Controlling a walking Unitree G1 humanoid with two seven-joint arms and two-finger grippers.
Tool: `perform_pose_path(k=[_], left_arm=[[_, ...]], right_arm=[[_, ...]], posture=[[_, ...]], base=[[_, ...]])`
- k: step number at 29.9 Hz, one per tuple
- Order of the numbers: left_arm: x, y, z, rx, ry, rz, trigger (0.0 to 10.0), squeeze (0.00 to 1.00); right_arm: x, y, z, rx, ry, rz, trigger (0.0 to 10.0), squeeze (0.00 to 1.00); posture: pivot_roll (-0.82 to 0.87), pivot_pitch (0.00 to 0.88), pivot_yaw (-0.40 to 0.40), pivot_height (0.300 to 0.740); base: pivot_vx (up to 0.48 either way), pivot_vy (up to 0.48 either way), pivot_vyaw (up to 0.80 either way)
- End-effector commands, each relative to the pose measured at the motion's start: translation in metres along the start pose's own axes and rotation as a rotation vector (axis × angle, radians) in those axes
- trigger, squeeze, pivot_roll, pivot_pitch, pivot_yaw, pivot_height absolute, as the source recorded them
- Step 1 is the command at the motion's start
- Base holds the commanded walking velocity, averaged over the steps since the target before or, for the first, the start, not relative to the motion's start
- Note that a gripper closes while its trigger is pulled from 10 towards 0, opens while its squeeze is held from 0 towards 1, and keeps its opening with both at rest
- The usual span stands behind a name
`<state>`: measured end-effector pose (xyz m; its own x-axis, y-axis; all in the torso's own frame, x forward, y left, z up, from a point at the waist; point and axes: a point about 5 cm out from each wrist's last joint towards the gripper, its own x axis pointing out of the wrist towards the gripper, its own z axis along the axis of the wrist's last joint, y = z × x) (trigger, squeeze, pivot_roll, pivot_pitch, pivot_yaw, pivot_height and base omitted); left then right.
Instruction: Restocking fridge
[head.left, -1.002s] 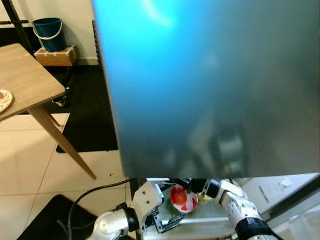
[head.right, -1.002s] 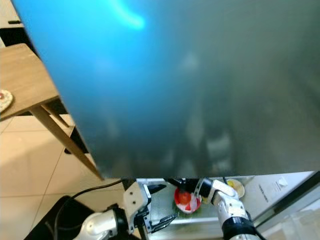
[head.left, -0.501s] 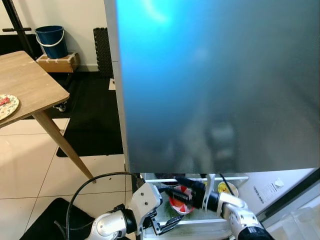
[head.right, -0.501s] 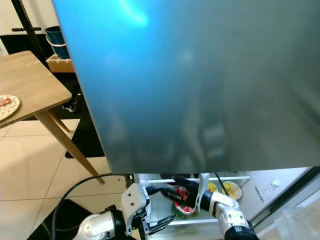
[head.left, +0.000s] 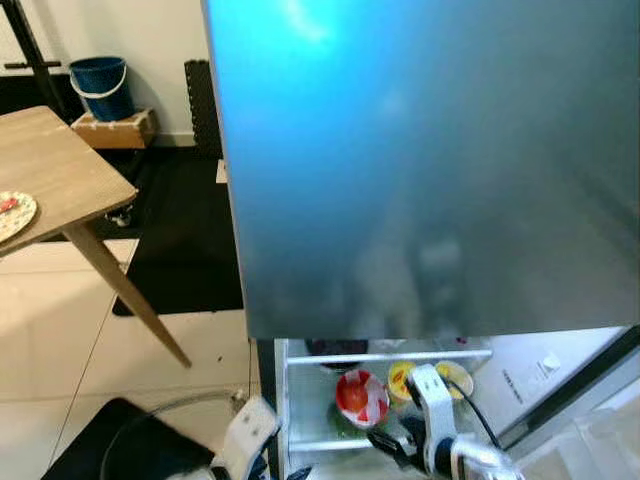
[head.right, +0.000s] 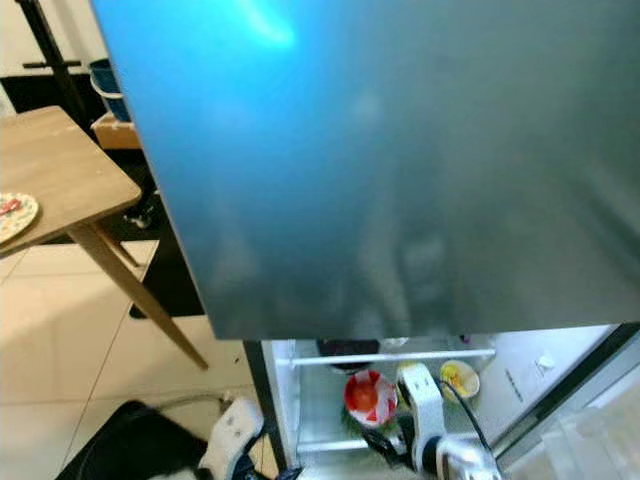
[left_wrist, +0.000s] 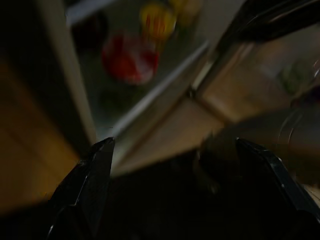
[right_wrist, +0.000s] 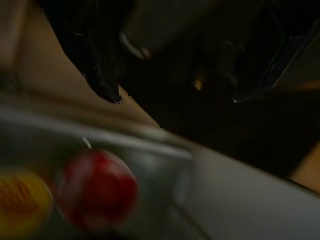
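I see the fridge door (head.left: 430, 170) blocking most of the frame; bare shelf (head.left: 312, 405) lies lower centre, left of the red bowl (head.left: 361, 396).

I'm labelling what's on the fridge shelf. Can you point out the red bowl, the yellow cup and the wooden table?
red bowl (head.left: 361, 396): left eye view, on its red and white inside.
yellow cup (head.left: 401, 378): left eye view, on its yellow top.
wooden table (head.left: 55, 170): left eye view, on the bare tabletop.

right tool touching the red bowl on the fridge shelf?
Apart. In the left eye view the right tool sits below and in front of the red bowl, with bare fridge shelf between; right wrist view shows open fingers holding nothing.
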<state>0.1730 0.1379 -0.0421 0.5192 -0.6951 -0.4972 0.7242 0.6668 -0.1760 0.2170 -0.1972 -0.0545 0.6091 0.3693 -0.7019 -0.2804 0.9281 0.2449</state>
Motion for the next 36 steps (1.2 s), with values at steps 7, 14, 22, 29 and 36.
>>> perform_pose_path(k=[7,14,22,29,36], left_arm=[[-0.017,-0.012,-0.058,-0.148,0.222,0.055,10.0,0.0],[-0.039,-0.018,-0.093,-0.277,0.36,0.164,10.0,0.0],[-0.071,-0.007,-0.117,-0.435,0.437,0.409,10.0,0.0],[-0.076,0.014,-0.111,-0.517,0.38,0.594,10.0,0.0],[-0.079,0.026,-0.107,-0.564,0.366,0.711,10.0,0.0]], right_arm=[[-0.01,-0.006,-0.038,0.097,0.07,-0.111,10.0,0.0],[-0.019,-0.008,-0.065,0.168,0.137,-0.197,10.0,0.0],[-0.029,-0.009,-0.086,0.199,0.189,-0.257,10.0,0.0],[-0.035,-0.011,-0.1,0.206,0.238,-0.332,10.0,0.0],[-0.037,-0.01,-0.104,0.199,0.257,-0.346,10.0,0.0]], posture=[[-0.04,0.048,-0.039,0.74],[-0.04,0.041,-0.041,0.74],[-0.04,0.037,-0.044,0.74],[-0.03,0.038,-0.045,0.74],[-0.04,0.038,-0.046,0.74]], base=[[0.0,0.0,0.0],[0.0,0.0,0.0],[0.0,0.0,0.0],[0.0,0.0,0.0],[0.0,0.0,0.0]])
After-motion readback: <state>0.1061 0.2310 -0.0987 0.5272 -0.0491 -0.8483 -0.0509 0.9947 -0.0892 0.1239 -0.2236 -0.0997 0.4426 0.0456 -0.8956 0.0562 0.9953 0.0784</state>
